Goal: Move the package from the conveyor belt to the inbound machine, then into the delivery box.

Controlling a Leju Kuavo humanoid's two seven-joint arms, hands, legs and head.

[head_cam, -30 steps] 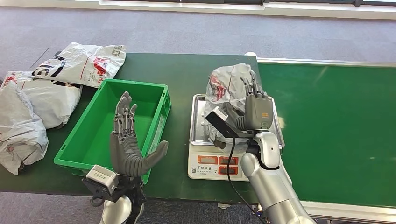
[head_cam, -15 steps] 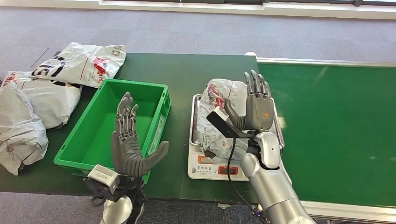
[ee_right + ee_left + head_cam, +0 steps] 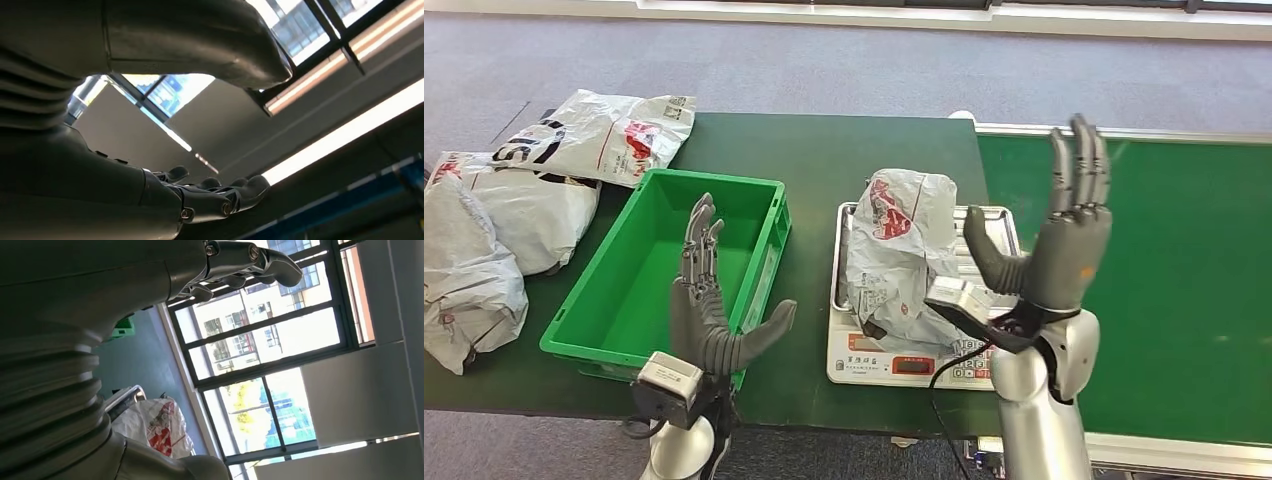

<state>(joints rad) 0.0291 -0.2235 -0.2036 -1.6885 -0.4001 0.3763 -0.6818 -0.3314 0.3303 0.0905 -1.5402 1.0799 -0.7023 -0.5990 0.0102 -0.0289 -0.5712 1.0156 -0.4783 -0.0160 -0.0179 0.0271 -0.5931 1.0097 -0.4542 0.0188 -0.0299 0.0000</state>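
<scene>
The package [image 3: 896, 255] sits on the scale [image 3: 894, 355], slumped on its steel tray. The right hand [image 3: 1059, 245] is up beside the scale on the conveyor belt [image 3: 1164, 260] side, fingers spread, grasping nothing. The left hand [image 3: 714, 305] is raised over the green box [image 3: 649, 215] on the scale's other side, released too.

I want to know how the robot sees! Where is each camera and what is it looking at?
Head view: high up, looking down at the package on the scale, both robot hands raised.
Left wrist view: behind the left robot hand, looking up at windows.
Right wrist view: behind the right robot hand, looking at the ceiling.
Shared: head and left wrist show the package.
</scene>
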